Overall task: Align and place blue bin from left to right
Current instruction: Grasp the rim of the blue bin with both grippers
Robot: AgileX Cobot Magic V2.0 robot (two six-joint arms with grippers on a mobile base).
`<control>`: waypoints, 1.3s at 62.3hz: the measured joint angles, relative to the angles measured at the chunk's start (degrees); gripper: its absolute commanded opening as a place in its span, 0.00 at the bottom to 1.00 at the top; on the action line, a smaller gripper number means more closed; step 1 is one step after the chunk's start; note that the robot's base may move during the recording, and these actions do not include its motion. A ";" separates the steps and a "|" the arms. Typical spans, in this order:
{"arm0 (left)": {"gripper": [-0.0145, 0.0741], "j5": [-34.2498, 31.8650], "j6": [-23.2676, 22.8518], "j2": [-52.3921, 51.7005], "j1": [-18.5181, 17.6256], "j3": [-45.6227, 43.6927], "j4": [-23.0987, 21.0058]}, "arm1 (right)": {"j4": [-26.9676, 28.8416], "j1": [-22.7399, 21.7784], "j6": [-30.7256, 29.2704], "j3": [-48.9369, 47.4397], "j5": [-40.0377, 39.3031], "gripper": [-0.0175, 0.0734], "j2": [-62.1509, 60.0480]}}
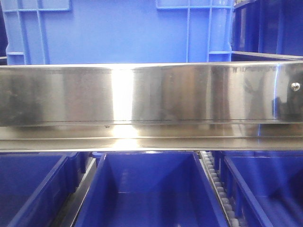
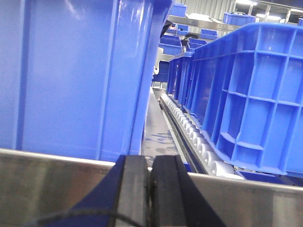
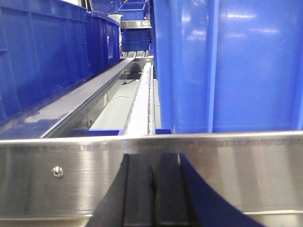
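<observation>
The blue bin [image 1: 118, 30] stands on the upper shelf just behind a steel front rail [image 1: 151, 94], its ribbed wall filling the top of the front view. In the left wrist view its smooth side [image 2: 71, 75] is at the left, beyond the rail. In the right wrist view its wall [image 3: 232, 66] fills the right half. My left gripper [image 2: 150, 177] is shut, fingers pressed together with nothing between them, in front of the rail. My right gripper [image 3: 152, 172] is shut and empty too, against the rail's face.
A second blue crate [image 2: 246, 90] sits to the right on a roller track [image 2: 194, 137]. A dark blue crate [image 1: 267, 28] stands at the upper right. Open blue crates [image 1: 147, 194] lie on the lower level. More crates [image 3: 42, 56] line a steel rail [image 3: 80, 104] at the left.
</observation>
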 measured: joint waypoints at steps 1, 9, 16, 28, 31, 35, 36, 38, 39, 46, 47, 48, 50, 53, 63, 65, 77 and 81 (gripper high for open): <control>0.17 0.00 0.00 0.00 0.00 0.00 0.00 | 0.00 0.00 0.00 0.00 0.00 0.12 0.00; 0.17 0.00 0.00 0.00 0.00 0.00 0.00 | 0.00 0.00 0.00 0.00 0.00 0.12 0.00; 0.17 0.00 0.00 0.00 0.00 0.00 0.00 | 0.00 0.00 0.00 0.00 0.00 0.12 0.00; 0.17 0.00 0.00 0.00 0.00 0.00 0.00 | 0.00 0.00 0.00 0.00 0.00 0.12 0.00; 0.17 0.00 0.00 0.00 0.00 0.00 0.00 | 0.00 0.00 0.00 0.00 0.00 0.12 0.00; 0.17 0.00 0.00 0.00 0.00 0.00 0.00 | 0.00 0.00 0.00 0.00 -0.22 0.12 0.00; 0.17 0.00 0.00 0.00 0.00 0.00 0.00 | 0.00 0.00 0.00 0.00 -0.39 0.12 0.00; 0.17 0.00 0.00 0.00 0.00 0.00 0.00 | 0.00 0.00 0.00 0.00 -0.51 0.12 0.00; 0.17 0.00 0.00 0.00 0.00 0.00 0.00 | 0.00 0.00 0.00 0.00 -0.61 0.12 0.00; 0.17 0.00 0.00 0.00 0.00 0.00 0.00 | 0.00 0.00 0.00 0.00 -1.58 0.12 0.00; 0.17 0.00 0.00 0.00 0.00 0.00 0.00 | 0.00 0.00 0.00 0.00 -1.80 0.12 0.00; 0.17 0.00 0.00 0.00 0.00 0.00 0.00 | 0.00 0.00 0.00 0.00 -2.13 0.12 0.00; 0.17 0.00 0.00 0.00 0.00 0.00 0.00 | 0.00 0.00 0.00 0.00 -2.60 0.12 0.00; 0.17 0.00 0.00 0.00 0.00 0.00 0.00 | 0.00 0.00 0.00 0.00 -3.39 0.12 0.00; 0.17 -0.98 0.00 0.00 0.00 0.00 0.00 | 0.00 0.00 0.00 0.00 -5.94 0.12 0.00; 0.17 -1.43 0.00 0.00 0.00 0.00 0.00 | 0.08 0.00 0.00 0.00 -6.92 0.12 0.00; 0.27 3.28 0.00 -0.13 0.00 -6.54 2.62 | 0.47 0.00 0.00 -5.84 -3.14 0.18 -0.04; 0.35 6.43 0.00 -0.13 0.00 -11.02 4.21 | 0.47 0.00 0.00 -11.16 0.63 0.28 -0.13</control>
